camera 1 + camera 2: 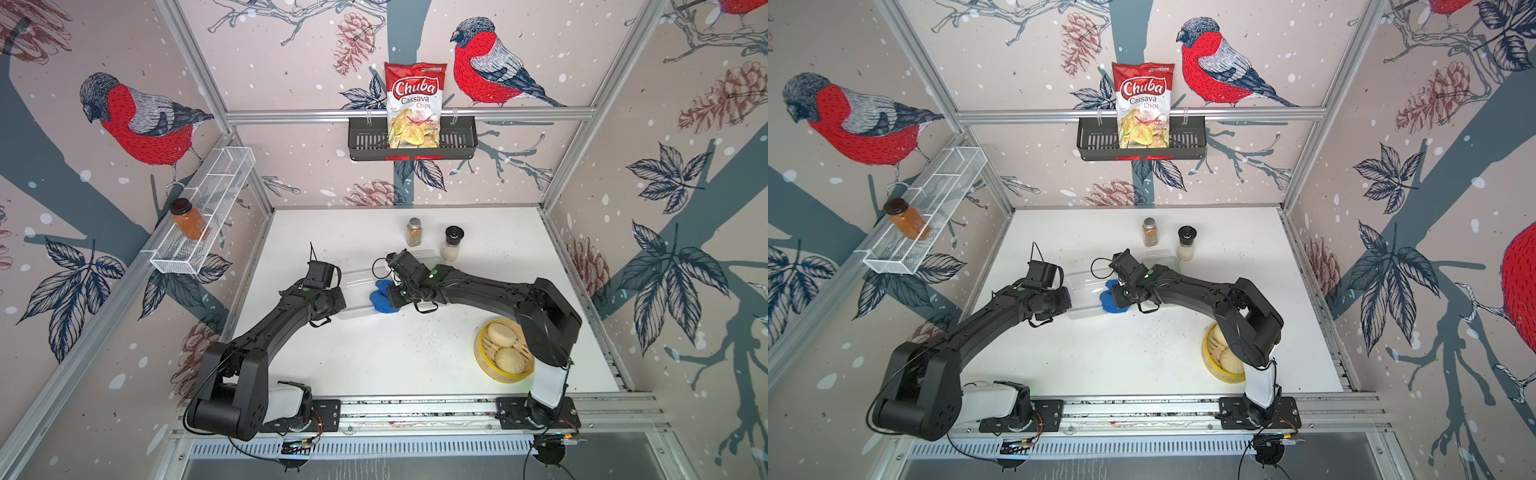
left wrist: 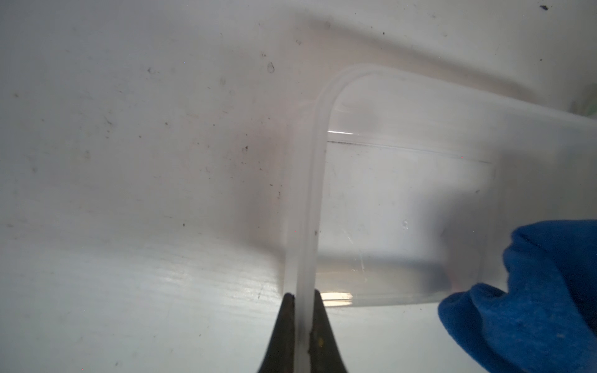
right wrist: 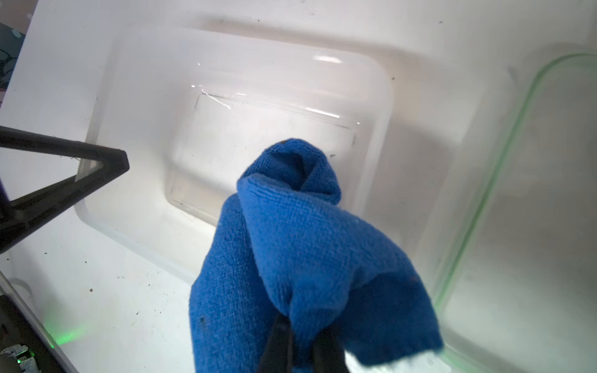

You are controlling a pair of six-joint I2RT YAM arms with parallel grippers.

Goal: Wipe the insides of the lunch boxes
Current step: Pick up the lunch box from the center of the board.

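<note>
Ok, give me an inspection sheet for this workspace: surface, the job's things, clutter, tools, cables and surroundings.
Surface: white table, scattered dark specks.
Job's things: clear lunch box, open side up; green-rimmed lunch box beside it; blue cloth hanging over the clear one's inside, contact unclear.
Clutter: yellow steamer holding two buns; spice jar and grinder standing at the back.
Tools: left tool shut on the clear lunch box's rim; right tool shut on the blue cloth.
Cables: black loops at both wrists.
Surroundings: chips bag in black basket on the back wall; amber jar in white wire shelf.
</note>
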